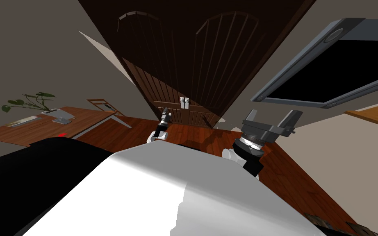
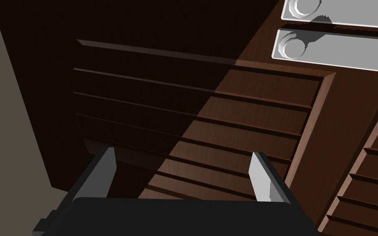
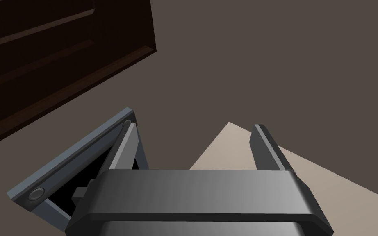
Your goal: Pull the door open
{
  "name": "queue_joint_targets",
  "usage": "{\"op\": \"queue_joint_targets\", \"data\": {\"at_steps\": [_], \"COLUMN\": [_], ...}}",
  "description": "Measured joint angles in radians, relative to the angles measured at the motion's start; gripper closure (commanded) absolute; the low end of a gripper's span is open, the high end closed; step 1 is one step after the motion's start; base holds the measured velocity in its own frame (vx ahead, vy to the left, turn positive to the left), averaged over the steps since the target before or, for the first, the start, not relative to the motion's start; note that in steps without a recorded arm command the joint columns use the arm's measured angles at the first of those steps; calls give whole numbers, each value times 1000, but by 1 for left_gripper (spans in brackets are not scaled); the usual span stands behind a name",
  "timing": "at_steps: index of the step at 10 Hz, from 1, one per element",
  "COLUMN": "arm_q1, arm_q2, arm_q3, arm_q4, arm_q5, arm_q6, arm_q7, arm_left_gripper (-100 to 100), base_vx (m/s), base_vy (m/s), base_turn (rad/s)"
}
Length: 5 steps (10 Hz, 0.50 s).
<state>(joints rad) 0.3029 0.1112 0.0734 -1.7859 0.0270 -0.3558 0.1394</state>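
Observation:
A tall dark brown double door (image 1: 208, 61) with slatted panels stands straight ahead. Two light grey handle plates (image 1: 184, 102) sit side by side at the seam between its leaves. My left gripper (image 1: 165, 115) is low and close to the left leaf, short of the plates and to their left. In the left wrist view this gripper (image 2: 184, 172) is open, facing the slatted upper panel (image 2: 241, 123), with the nearer handle plate (image 2: 333, 50) off beyond one finger. My right gripper (image 1: 271, 119) is raised to the right of the door; its wrist view shows the gripper (image 3: 194, 147) open and empty.
A wooden desk (image 1: 81, 119) with a plant and small items stands at the left. A large black object (image 1: 32, 168) lies near my left side. A grey-framed panel (image 1: 290, 73) with a black area hangs on the right wall. Wooden floor (image 1: 192, 137) lies before the door.

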Motion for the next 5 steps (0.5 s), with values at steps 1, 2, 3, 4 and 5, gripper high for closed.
{"op": "queue_joint_targets", "data": {"at_steps": [1, 2, 3, 4, 5], "arm_q1": [-11, -21, -28, -34, -42], "arm_q2": [5, 8, 13, 12, 14], "arm_q3": [5, 10, 14, 17, 20], "arm_q4": [26, 45, 60, 71, 92], "arm_q5": [2, 2, 4, 3, 3], "arm_q6": [0, 4, 10, 19, 21], "arm_q7": [1, 1, 2, 1, 0], "arm_left_gripper": [-100, -100, -100, -100, -100], "base_vx": [94, 107, 98, 103, 104], "base_vy": [13, 3, -9, -7, 6], "base_turn": [-31, -43, -41, -43, -33]}}
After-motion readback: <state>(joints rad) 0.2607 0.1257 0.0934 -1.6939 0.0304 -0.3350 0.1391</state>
